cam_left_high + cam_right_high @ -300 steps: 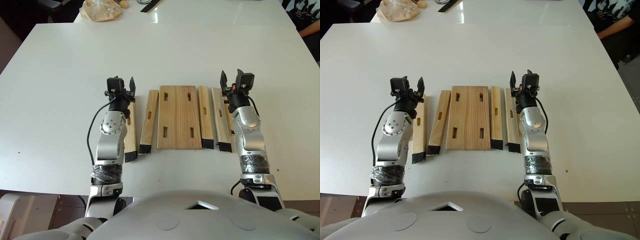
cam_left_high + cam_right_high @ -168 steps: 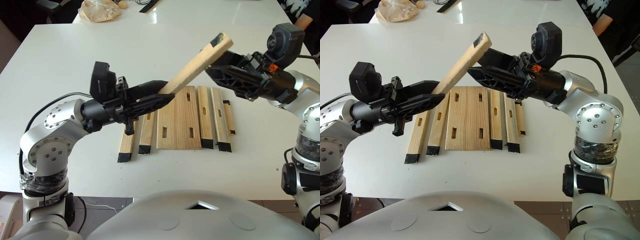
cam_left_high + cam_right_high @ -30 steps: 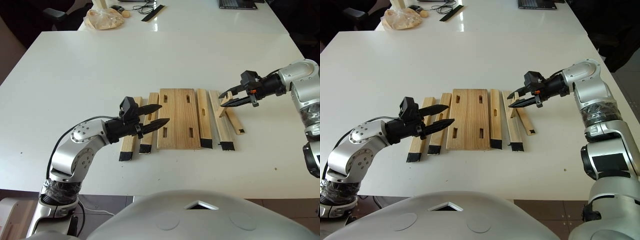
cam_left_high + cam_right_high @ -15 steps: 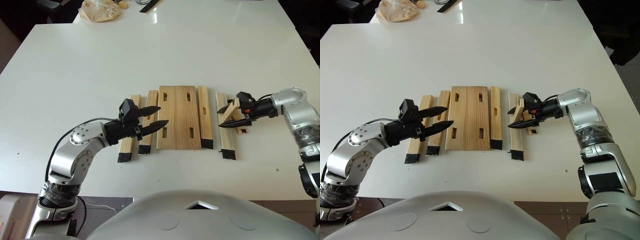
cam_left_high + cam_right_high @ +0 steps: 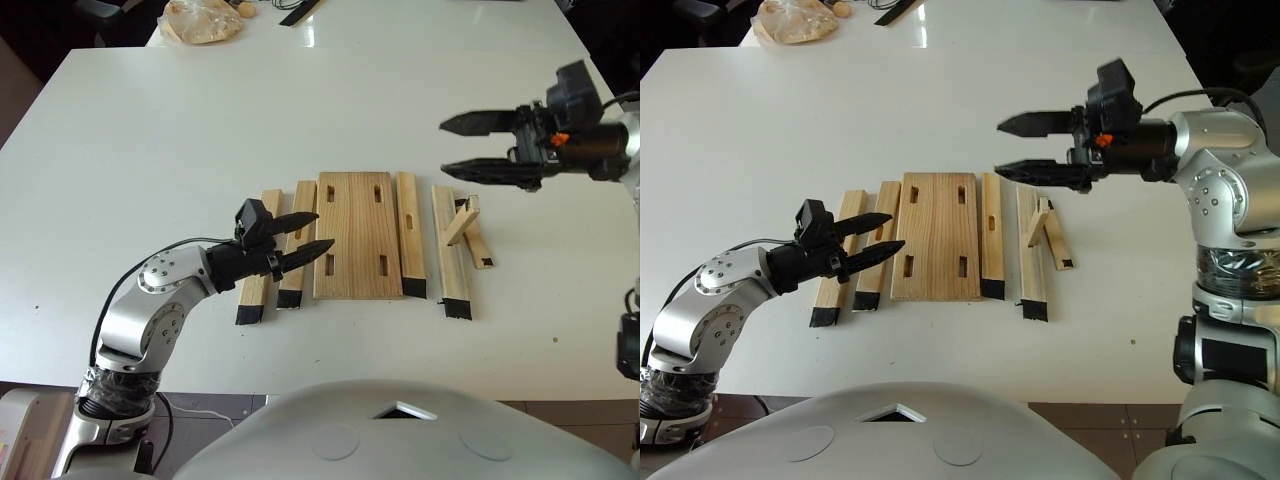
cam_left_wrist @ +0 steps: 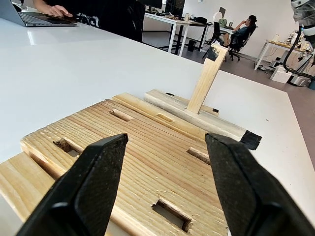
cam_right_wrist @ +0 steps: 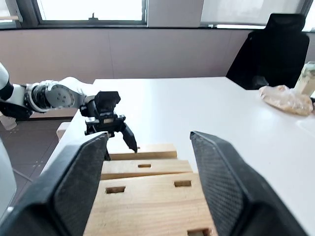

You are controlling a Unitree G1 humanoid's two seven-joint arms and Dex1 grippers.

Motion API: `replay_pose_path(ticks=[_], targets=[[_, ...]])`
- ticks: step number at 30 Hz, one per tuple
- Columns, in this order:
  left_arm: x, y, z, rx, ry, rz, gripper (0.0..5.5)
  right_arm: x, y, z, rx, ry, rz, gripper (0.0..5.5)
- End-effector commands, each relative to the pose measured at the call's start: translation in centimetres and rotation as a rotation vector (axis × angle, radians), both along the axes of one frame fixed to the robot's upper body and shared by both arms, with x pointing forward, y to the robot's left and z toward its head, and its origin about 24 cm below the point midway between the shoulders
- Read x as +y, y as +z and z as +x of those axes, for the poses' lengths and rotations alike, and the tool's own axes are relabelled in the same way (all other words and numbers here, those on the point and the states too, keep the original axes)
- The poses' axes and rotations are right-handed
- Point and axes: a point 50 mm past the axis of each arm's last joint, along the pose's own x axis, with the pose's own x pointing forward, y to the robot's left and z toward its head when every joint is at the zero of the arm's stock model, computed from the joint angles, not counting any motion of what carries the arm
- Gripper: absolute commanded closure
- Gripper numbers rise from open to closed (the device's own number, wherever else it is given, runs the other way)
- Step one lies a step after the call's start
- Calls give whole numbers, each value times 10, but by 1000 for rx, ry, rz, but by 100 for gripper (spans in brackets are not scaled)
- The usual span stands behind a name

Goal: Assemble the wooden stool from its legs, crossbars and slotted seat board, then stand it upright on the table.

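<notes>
The slotted seat board (image 5: pixel 358 235) lies flat mid-table. Two legs (image 5: pixel 262 258) (image 5: pixel 297 245) lie to its left, two more (image 5: pixel 408 232) (image 5: pixel 451 255) to its right. One short crossbar (image 5: pixel 459 223) stands upright in the slot of the outer right leg; another crossbar (image 5: pixel 481 246) lies flat beside it. My left gripper (image 5: pixel 325 229) hovers open low over the inner left leg, at the board's left edge, holding nothing. My right gripper (image 5: pixel 444 146) hangs open and raised above the right-hand legs. In the left wrist view the upright crossbar (image 6: pixel 206 81) rises beyond the seat board (image 6: pixel 147 162).
A crumpled bag (image 5: pixel 203 18) and a black strip (image 5: pixel 300 10) sit at the table's far edge. The white table (image 5: pixel 150 150) stretches wide around the parts. Office chairs and desks show behind in the wrist views.
My right gripper has let go of the short crossbar and risen up and back from it; the crossbar stays standing in the leg's slot. Since the first pictures, the left arm has swung to reach across the left-hand legs.
</notes>
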Motion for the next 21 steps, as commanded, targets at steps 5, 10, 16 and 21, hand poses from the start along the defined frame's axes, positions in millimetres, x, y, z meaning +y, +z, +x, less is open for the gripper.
replay_pose_path(ticks=[5,10,16,21], targets=[[-1,-2,4,-2,-5,12,258,-2,-67,-3,133,-40,-145,243],[0,-3,4,5,-9,12,258,-15,-110,-4,202,-101,-194,243],[1,-3,4,7,1,12,258,0,-62,9,118,-134,48,243],[0,-6,0,16,13,9,258,4,-28,-26,170,49,107,243]])
